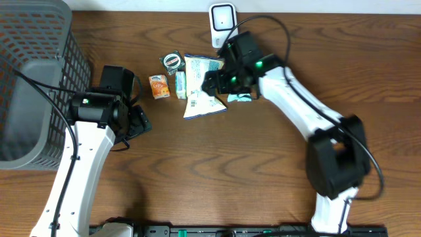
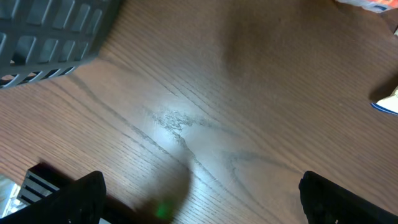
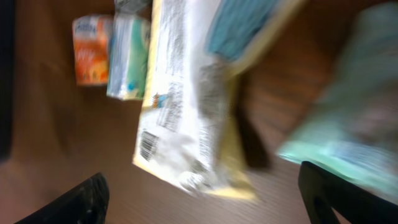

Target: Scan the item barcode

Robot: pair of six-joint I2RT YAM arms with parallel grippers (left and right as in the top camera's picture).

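Overhead view: the bag (image 1: 199, 92) is seen lying flat at upper centre of the frame, its long axis running roughly top to bottom. The right pincer (image 1: 212, 82) is poised over the bag's right edge, spread wide with nothing gripped. The left pincer (image 1: 139, 122), likewise spread wide and empty, is seen well apart at left of centre, so the right arm is judged the nearer. The scanner (image 1: 222, 17) is stood at the top edge of the frame, just above the bag. In the blurred right wrist view the bag is shown between the fingers (image 3: 84, 199). It is pale yellow and white with a teal patch, and crinkled. A barcode (image 3: 147, 144) is seen near its lower left corner. A grasp across the short axis is judged to be called for.
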